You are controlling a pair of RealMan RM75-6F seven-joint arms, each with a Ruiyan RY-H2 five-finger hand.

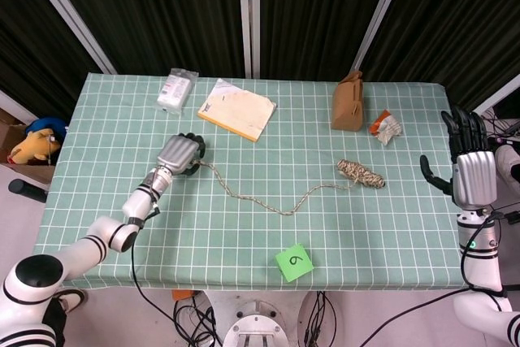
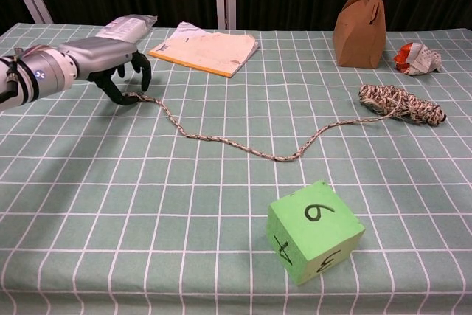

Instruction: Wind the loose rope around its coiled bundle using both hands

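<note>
The coiled rope bundle [image 1: 361, 173] [image 2: 402, 105] lies at the table's right. Its loose rope [image 1: 260, 203] [image 2: 236, 145] snakes left across the cloth and lies flat. My left hand [image 1: 179, 154] [image 2: 103, 60] hovers low over the rope's far end with its fingers curled down around it. The thumb tip touches that end, and a gap still shows between thumb and fingers. My right hand [image 1: 471, 172] is upright beyond the table's right edge, fingers spread, holding nothing; the chest view does not show it.
A green numbered cube [image 1: 294, 262] [image 2: 313, 232] sits near the front edge. At the back are a brown paper bag [image 1: 348, 101] [image 2: 360, 15], a crumpled wrapper [image 1: 387, 126] [image 2: 417, 58], a yellow notebook [image 1: 236, 109] [image 2: 206, 48] and a plastic packet [image 1: 177, 89] [image 2: 127, 27].
</note>
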